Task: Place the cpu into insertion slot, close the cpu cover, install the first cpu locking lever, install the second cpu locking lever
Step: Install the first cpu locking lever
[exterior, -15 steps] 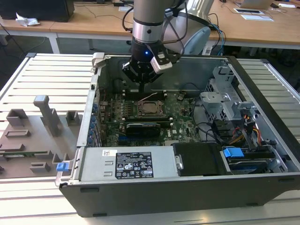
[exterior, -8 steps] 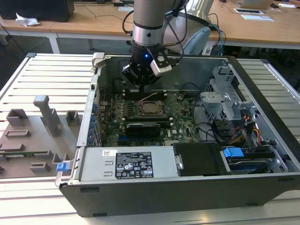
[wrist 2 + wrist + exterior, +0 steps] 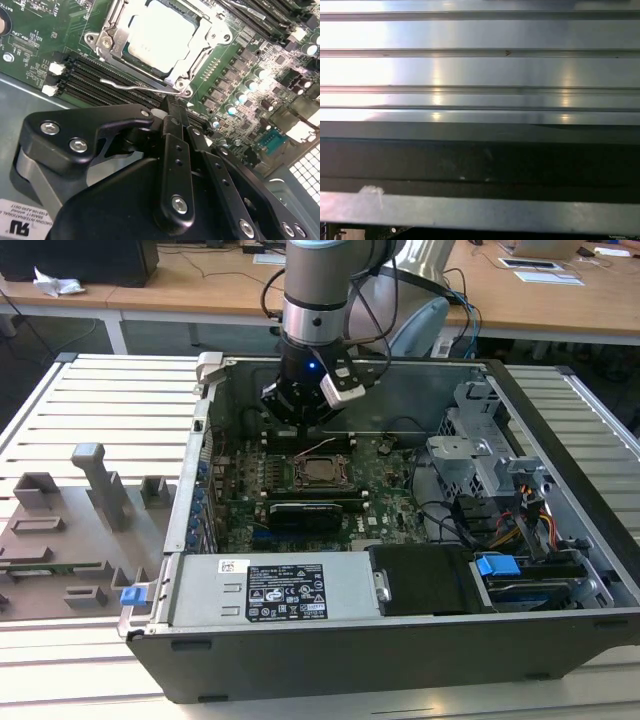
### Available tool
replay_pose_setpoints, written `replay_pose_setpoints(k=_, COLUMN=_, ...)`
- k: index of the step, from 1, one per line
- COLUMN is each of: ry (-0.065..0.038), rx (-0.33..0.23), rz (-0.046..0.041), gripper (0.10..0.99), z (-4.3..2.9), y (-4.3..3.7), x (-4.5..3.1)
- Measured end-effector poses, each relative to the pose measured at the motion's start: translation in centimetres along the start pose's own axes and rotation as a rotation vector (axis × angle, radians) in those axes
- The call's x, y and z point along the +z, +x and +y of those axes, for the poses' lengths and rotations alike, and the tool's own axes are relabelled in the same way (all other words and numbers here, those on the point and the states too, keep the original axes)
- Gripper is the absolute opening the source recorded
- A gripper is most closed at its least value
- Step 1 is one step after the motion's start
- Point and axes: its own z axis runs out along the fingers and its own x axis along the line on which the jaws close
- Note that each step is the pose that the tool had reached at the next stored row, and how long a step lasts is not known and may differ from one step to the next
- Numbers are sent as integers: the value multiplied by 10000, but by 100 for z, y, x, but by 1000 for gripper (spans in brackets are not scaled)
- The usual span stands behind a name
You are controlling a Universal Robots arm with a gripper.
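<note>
- In the exterior view, your gripper [image 3: 305, 410] hangs inside the open computer case [image 3: 560, 635], just above the motherboard [image 3: 385, 485] and on the far side of the insertion slot [image 3: 322, 472]. The slot sits mid-board, between the gripper and the black card [image 3: 312, 512]. From this angle you cannot tell how the jaws stand. The power-supply box [image 3: 270, 587] lies well clear of the slot, on the near side. Watch the loose cables [image 3: 455, 530] toward the exterior view's right of the slot: a wide swing could snag them.
- In the second wrist view, the cpu [image 3: 159, 36] lies in the slot, and the cpu cover [image 3: 116, 35] appears down around it, its window framing the chip. One locking lever [image 3: 131, 85] shows as a thin wire beside the cover, over the memory slots [image 3: 95, 77]; whether it is latched I cannot tell. The fingers [image 3: 172, 130] look drawn close together, nothing visibly held between them, their tips just beside the lever's end.
- Risk, as I judge it: if you press with the tips off the wire, they could slip onto the memory slots or scrape the board. If the cover is not fully seated, forcing the lever could bend it or load the chip unevenly.
- In the first wrist view, you see ribbed metal panels [image 3: 480, 70] and a dark band; nothing here helps judge clearance, so do not rely on it.
</note>
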Motion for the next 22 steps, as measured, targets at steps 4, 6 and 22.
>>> replay_pose_setpoints(k=4, ry=1, rx=-1, rz=3, gripper=106, z=1, y=-36, x=26)
replay_pose_setpoints(k=6, ry=0, rx=-3, rz=8, gripper=106, z=6, y=-77, x=37)
replay_pose_setpoints(k=22, ry=-11, rx=9, rz=136, gripper=106, z=25, y=-413, x=165)
